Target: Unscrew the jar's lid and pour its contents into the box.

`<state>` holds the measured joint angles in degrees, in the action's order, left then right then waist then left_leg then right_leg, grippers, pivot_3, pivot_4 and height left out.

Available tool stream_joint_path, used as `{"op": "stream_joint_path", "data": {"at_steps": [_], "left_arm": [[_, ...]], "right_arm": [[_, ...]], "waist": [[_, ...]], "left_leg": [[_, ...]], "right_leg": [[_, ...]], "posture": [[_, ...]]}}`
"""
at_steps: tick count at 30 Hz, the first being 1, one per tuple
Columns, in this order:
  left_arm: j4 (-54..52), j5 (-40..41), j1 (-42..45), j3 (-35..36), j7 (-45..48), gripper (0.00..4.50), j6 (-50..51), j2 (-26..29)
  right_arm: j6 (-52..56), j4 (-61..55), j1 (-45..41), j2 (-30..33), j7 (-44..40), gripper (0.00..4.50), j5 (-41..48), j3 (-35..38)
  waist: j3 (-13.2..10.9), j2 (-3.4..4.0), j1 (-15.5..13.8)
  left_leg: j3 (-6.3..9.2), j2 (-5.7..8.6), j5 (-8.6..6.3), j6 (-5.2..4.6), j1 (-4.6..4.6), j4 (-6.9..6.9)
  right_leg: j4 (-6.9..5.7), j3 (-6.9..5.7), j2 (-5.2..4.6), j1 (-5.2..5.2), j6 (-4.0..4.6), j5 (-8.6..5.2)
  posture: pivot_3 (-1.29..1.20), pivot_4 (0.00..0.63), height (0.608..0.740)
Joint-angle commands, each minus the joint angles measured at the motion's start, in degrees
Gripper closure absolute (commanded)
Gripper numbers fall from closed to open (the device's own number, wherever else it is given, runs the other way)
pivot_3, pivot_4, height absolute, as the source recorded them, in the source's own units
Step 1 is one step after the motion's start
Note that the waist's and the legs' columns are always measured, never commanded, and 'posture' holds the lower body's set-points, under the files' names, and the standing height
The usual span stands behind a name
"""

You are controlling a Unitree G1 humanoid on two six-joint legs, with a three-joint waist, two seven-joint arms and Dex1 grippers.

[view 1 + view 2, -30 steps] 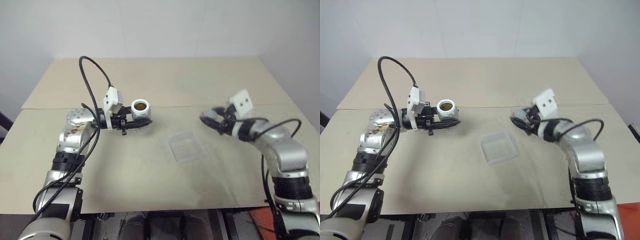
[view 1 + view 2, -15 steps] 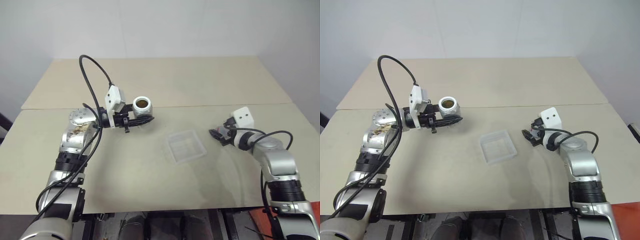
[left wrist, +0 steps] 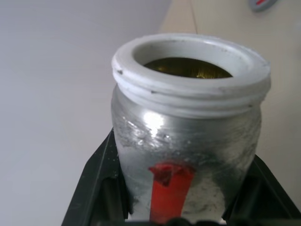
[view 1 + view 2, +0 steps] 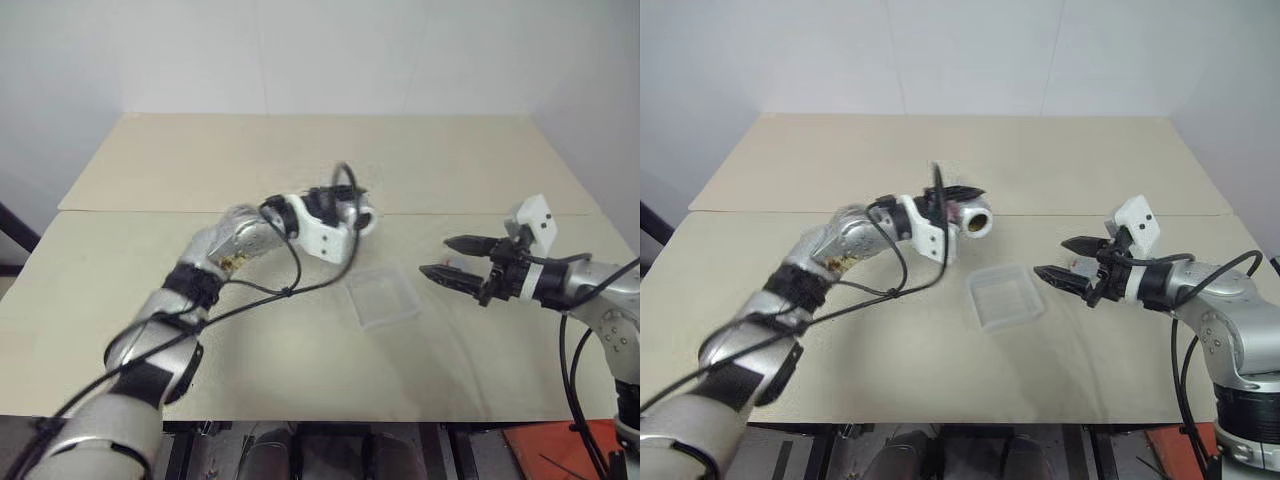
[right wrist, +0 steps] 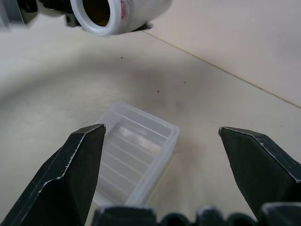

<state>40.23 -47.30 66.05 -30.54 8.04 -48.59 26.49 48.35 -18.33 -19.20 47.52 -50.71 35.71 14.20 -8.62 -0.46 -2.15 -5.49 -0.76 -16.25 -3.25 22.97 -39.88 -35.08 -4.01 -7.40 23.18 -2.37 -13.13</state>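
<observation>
My left claw [image 4: 958,203] clamps the tilted jar [image 4: 975,222] (contents [image 3: 188,68] half hidden by its rim); right claw [image 4: 1058,259] gapes empty beside the box [image 4: 1006,298].

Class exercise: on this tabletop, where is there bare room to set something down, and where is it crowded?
Free: the far half of the table beyond the seam, and the near strip in front of the box. Crowded: the middle, where the left gripper holds the open jar tipped sideways beside the box, with the right gripper open just right of it.
</observation>
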Motion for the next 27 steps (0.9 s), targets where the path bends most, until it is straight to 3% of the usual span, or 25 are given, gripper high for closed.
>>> {"op": "stream_joint_path", "data": {"at_steps": [1,5,11,21,25,27], "left_arm": [[-0.6,-22.8,8.7,-11.2,-26.0,2.57,1.3,1.5],[0.7,-35.1,13.3,-20.3,-42.0,2.57,6.7,0.0],[-0.6,-43.1,12.6,-26.9,-46.9,2.57,15.5,-1.3],[-1.7,-38.0,10.8,-24.8,-46.3,2.57,15.2,-0.7],[-0.2,-26.6,7.1,-19.8,-38.8,2.57,9.9,-0.4],[2.4,-14.8,4.4,-14.0,-30.0,2.57,7.5,-0.7]], "right_arm": [[0.8,-2.8,-0.4,2.5,-1.5,0.03,3.2,2.6],[1.0,-3.0,0.0,3.5,-1.4,0.03,4.3,3.3],[1.4,-3.4,-0.4,3.2,-0.1,0.03,6.6,4.6],[-0.2,-3.5,-0.1,3.1,0.6,0.03,7.1,3.6],[-2.7,-3.4,1.1,3.7,-1.6,0.03,5.9,3.0],[-5.2,-3.2,2.3,4.6,-3.7,0.03,4.6,2.8]], "waist": [[0.0,0.0,0.0],[0.0,-0.01,-0.1],[0.0,-0.01,0.0],[0.0,0.0,-0.1],[0.0,0.0,0.0],[0.0,0.0,0.0]], "left_leg": [[0.0,0.0,0.0,0.0,-0.01,0.03],[0.04,-0.01,-0.02,-0.04,0.04,0.04],[0.0,-0.03,-0.01,-0.04,0.15,-0.01],[0.0,-0.05,-0.01,-0.03,0.17,-0.08],[0.01,-0.07,0.0,-0.02,0.14,-0.09],[0.01,-0.08,0.0,-0.02,0.15,-0.15]], "right_leg": [[0.03,0.0,0.0,0.0,0.0,0.0],[0.06,-0.01,0.0,0.01,-0.03,-0.01],[-0.01,-0.02,0.0,0.15,-0.03,-0.01],[-0.04,-0.03,0.0,0.16,-0.03,-0.02],[-0.07,-0.02,-0.01,0.16,-0.03,-0.01],[-0.11,-0.04,-0.01,0.16,-0.03,-0.01]], "posture": [[0.0,0.15,0.74],[0.0,0.15,0.74],[0.0,0.15,0.74],[0.0,0.15,0.74],[0.0,0.15,0.74],[0.0,0.15,0.74]]}}
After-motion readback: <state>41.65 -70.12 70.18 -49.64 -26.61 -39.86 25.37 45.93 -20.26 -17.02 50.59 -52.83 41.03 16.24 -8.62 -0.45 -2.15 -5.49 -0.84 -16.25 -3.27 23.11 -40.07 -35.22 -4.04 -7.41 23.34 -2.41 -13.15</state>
